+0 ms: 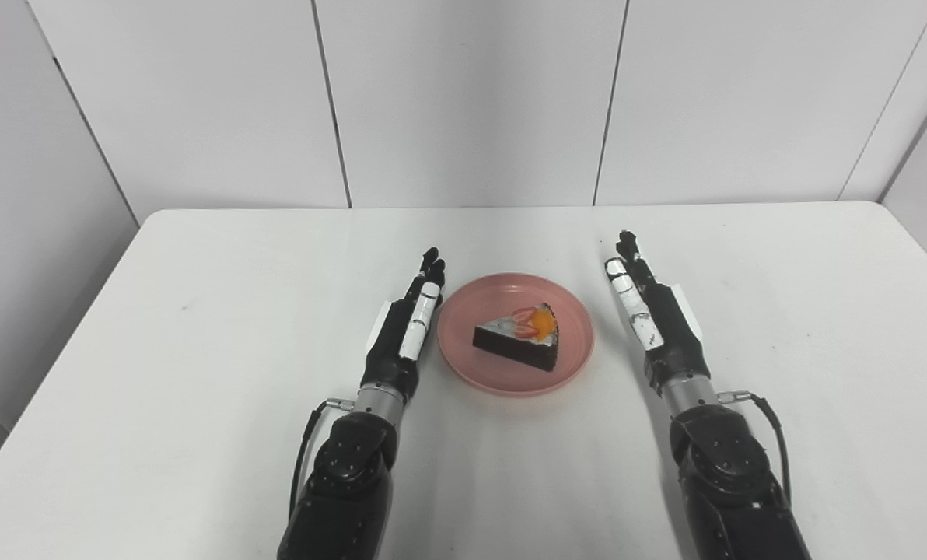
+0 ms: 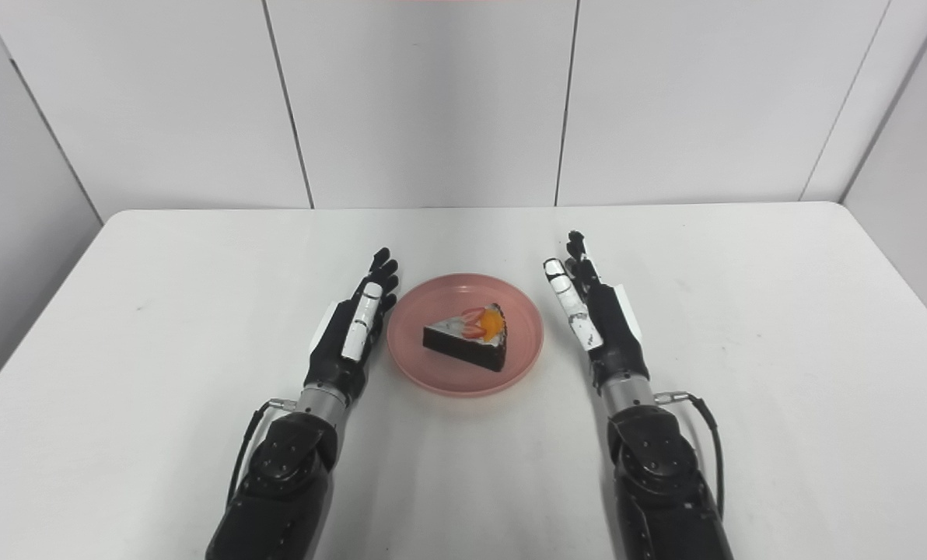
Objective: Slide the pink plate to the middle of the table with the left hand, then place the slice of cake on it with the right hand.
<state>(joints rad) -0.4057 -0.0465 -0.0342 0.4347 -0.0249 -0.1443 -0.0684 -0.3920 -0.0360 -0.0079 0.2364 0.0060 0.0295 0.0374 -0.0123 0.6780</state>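
Now the dark chocolate cake slice (image 1: 519, 339), tip pointing toward the left robot hand (image 1: 407, 330), lies in the round pink plate (image 1: 463, 330) between both robot hands; the right robot hand (image 1: 654, 315) is likewise spread and empty.

Both forearms run off the bottom edge. The surface (image 1: 199, 327) is cut at its near corners. The slice of cake (image 1: 519, 337) hides some pink plate (image 1: 479, 373) beneath it.
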